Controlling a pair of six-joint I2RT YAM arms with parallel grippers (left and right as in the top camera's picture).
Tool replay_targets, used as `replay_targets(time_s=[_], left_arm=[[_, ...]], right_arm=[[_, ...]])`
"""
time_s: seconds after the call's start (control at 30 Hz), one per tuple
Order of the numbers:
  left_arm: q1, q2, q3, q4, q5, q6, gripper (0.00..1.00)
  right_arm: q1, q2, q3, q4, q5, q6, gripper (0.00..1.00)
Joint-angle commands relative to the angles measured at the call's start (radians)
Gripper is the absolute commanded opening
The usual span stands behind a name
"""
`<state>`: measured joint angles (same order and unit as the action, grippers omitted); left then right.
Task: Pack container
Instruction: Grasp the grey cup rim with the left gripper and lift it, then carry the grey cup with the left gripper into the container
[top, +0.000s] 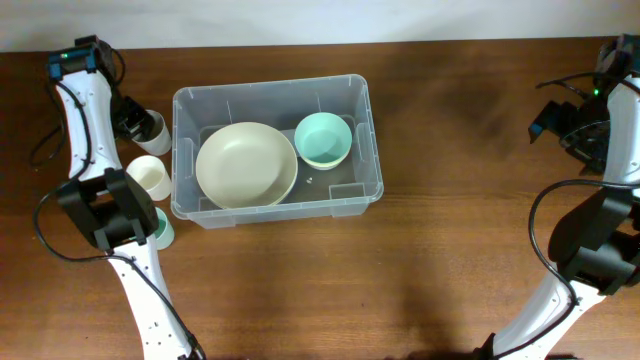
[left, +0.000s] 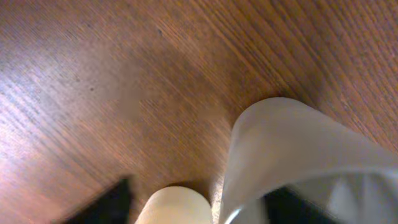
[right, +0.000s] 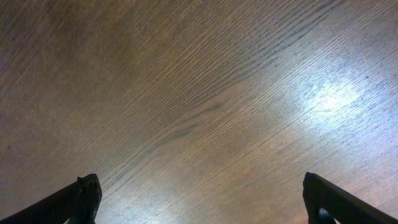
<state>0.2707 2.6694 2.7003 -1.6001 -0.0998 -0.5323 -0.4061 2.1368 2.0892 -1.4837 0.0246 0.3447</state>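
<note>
The clear container (top: 365, 140) stands left of centre and holds a large cream bowl (top: 246, 164) and a teal bowl (top: 323, 139). A frosted white cup (top: 153, 131) stands just left of it, and it fills the right of the left wrist view (left: 292, 143). My left gripper (top: 130, 115) is at this cup and open (left: 205, 202). One finger shows dark inside the cup's open mouth, the other is apart on the left. A cream cup (top: 150, 178) is below, also in the left wrist view (left: 174, 208). My right gripper (right: 199, 199) is open and empty at the far right (top: 570, 125).
A teal cup (top: 163, 229) stands left of the container's front corner, partly hidden by the left arm. The wooden table (top: 450, 250) stretches bare between the container and the right arm.
</note>
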Motion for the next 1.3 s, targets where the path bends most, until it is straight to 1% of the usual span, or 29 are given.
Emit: replay_targets(time_s=[0.0,0.03,0.07,0.2,0.3,0.33,0.4,0.5,0.57,0.6,0.67,0.7,0.87,0.97,1.1,1.2,1.27], left_arm=[[0.003,0.008,-0.003,0.015,0.01,-0.006,0.09],[0.003,0.008,-0.003,0.022,0.01,-0.006,0.04],[0.003,0.008,-0.003,0.033,0.011,-0.006,0.01],[0.009,-0.002,0.045,0.045,0.01,-0.005,0.01],[0.019,-0.033,0.127,0.037,0.011,-0.005,0.01],[0.019,-0.057,0.179,0.029,0.021,0.016,0.01],[0.011,-0.103,0.253,0.021,0.083,0.095,0.01],[-0.031,-0.182,0.353,-0.025,0.182,0.256,0.01],[-0.095,-0.24,0.41,-0.088,0.256,0.409,0.01],[-0.129,-0.264,0.412,-0.088,0.294,0.47,0.01],[-0.197,-0.298,0.412,-0.087,0.348,0.536,0.01],[-0.261,-0.316,0.412,-0.087,0.34,0.56,0.01],[-0.439,-0.324,0.388,-0.088,0.336,0.56,0.01],[-0.538,-0.324,0.306,-0.088,0.32,0.56,0.01],[-0.618,-0.324,0.167,-0.088,0.241,0.559,0.01],[-0.644,-0.324,0.067,-0.088,0.246,0.547,0.01],[-0.654,-0.324,0.011,-0.088,0.278,0.548,0.01]], right_arm=[[0.0,-0.004,-0.005,0.001,0.003,0.011,0.99],[0.0,-0.004,-0.005,0.001,0.003,0.011,0.99],[0.0,-0.004,-0.005,0.001,0.003,0.011,0.99],[0.0,-0.004,-0.005,0.001,0.003,0.011,0.99],[0.0,-0.004,-0.005,0.001,0.003,0.011,0.99],[0.0,-0.004,-0.005,0.001,0.003,0.011,0.99],[0.0,-0.004,-0.005,0.001,0.003,0.011,0.99],[0.0,-0.004,-0.005,0.001,0.003,0.011,0.99],[0.0,-0.004,-0.005,0.001,0.003,0.011,0.99],[0.0,-0.004,-0.005,0.001,0.003,0.011,0.99],[0.0,-0.004,-0.005,0.001,0.003,0.011,0.99],[0.0,-0.004,-0.005,0.001,0.003,0.011,0.99],[0.0,-0.004,-0.005,0.001,0.002,0.011,0.99],[0.0,-0.004,-0.005,0.001,0.003,0.011,0.99],[0.0,-0.004,-0.005,0.001,0.002,0.011,0.99],[0.0,-0.004,-0.005,0.001,0.003,0.011,0.99],[0.0,-0.004,-0.005,0.001,0.003,0.011,0.99]])
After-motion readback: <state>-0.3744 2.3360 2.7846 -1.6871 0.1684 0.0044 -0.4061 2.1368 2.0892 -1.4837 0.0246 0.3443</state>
